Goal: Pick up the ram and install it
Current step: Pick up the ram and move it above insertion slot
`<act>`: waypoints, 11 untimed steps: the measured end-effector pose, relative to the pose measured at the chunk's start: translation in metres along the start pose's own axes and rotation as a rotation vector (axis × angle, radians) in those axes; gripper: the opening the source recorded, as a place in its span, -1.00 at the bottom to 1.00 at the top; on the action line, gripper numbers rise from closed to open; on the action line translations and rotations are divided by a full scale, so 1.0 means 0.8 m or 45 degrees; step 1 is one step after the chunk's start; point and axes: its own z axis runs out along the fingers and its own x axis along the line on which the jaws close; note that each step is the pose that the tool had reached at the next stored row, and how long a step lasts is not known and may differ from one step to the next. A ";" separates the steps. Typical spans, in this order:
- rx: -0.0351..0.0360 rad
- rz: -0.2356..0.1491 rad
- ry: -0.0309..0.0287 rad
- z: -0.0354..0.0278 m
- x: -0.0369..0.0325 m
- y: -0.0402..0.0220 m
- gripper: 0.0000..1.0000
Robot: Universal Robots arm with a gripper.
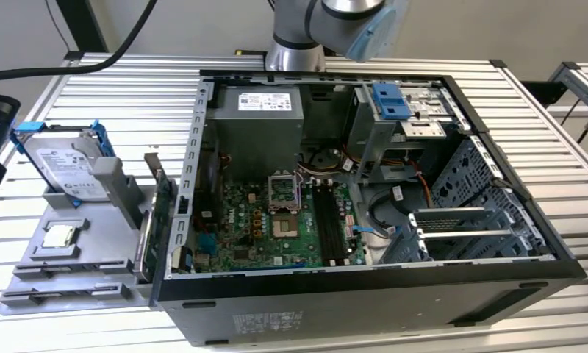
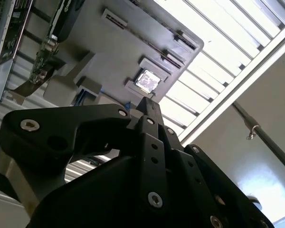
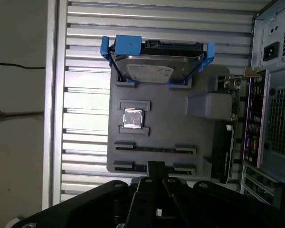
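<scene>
Open computer case (image 1: 353,309) on a slatted metal table (image 1: 127,81), with a grey holder (image 3: 161,128) of spare parts just beside it on the exterior view's left. From my station, the first wrist view showed me the ram (image 3: 154,148) as a thin dark strip. It stood on edge between two brackets on the holder, next to the small silver chip (image 3: 132,118), on the side away from the hard drive (image 3: 149,71).

The claw (image 3: 155,166) looked pressed together with nothing between its fingers; in both wrist views it came to one narrow tip. It hung well above the holder, touching nothing, and pointed down near the ram.

I judged the step in hand to be the approach for the pick-up. To do it well, I would need the fingers spread wider than the board is thick. They should be turned to close on its two flat faces and centred along its length so it would lift level. They should also be lowered straight, so that they clear the bracket at each end.

The claw's tip covered the middle of the neighbouring row of brackets, so I could not tell whether another stick stood there. In the exterior view the holder's bracket rows were too flattened for me to tell the stick from its brackets. The black slots (image 1: 325,220) inside the case were plain enough, but I could not tell whether their end latches were open.
</scene>
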 end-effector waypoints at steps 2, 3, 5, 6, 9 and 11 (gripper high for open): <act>0.0001 0.000 0.0001 -0.0001 0.0000 -0.0005 -1.00; 0.0000 0.000 -0.0001 0.0000 0.0000 -0.0007 -1.00; -0.0001 0.000 -0.0002 0.0000 0.0000 -0.0017 -1.00; -0.0001 0.000 -0.0001 0.0000 0.0001 -0.0027 -1.00; 0.0000 0.000 0.0000 0.0000 0.0003 -0.0067 -1.00; 0.0000 0.000 0.0000 0.0000 0.0004 -0.0095 -1.00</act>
